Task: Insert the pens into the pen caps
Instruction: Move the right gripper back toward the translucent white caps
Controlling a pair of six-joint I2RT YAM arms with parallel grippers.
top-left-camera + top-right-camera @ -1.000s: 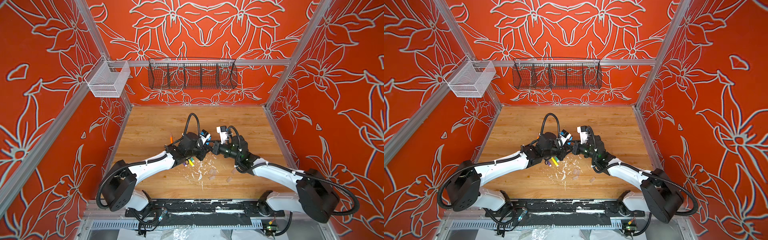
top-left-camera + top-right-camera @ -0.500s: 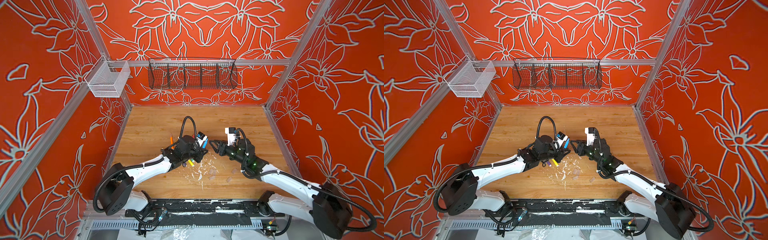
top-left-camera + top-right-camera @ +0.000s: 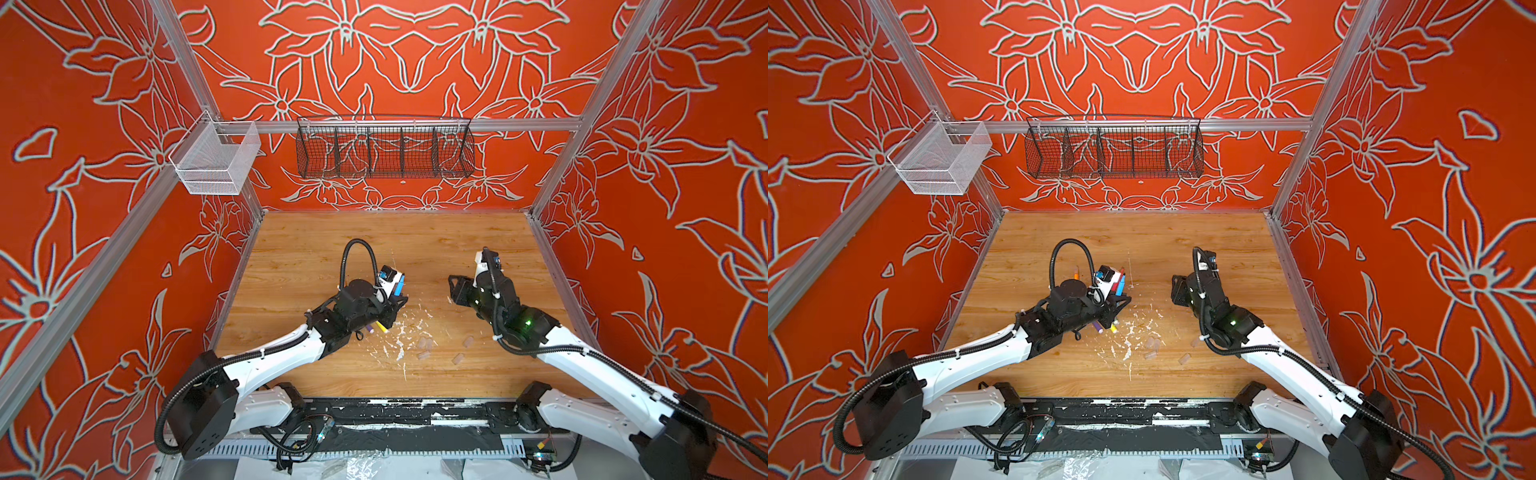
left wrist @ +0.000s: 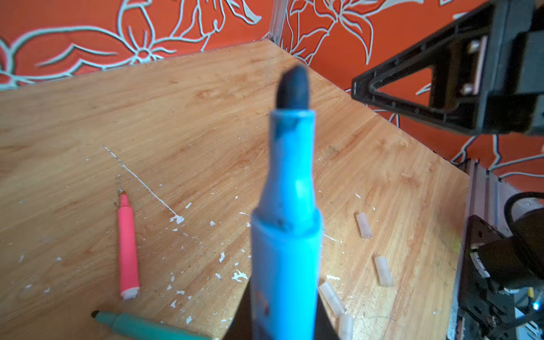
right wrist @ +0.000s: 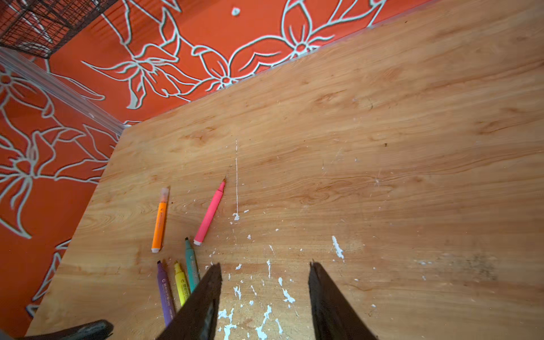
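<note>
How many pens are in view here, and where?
6: blue pen in the left gripper; pink pen, orange pen, green pen, yellow pen and purple pen lying on the table. None appears hidden.

Both top views look down on the whole table (image 3: 311,249) from high up — each wrist camera skims it closely.

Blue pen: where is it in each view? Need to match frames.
In a top view: blue pen near the middle, beside the left wrist camera.
In a top view: same place.
Left wrist: close up, mid-frame, dark tip uncapped.
Right wrist: not in it.
Shared landmark: white paint flecks on the table.
</note>
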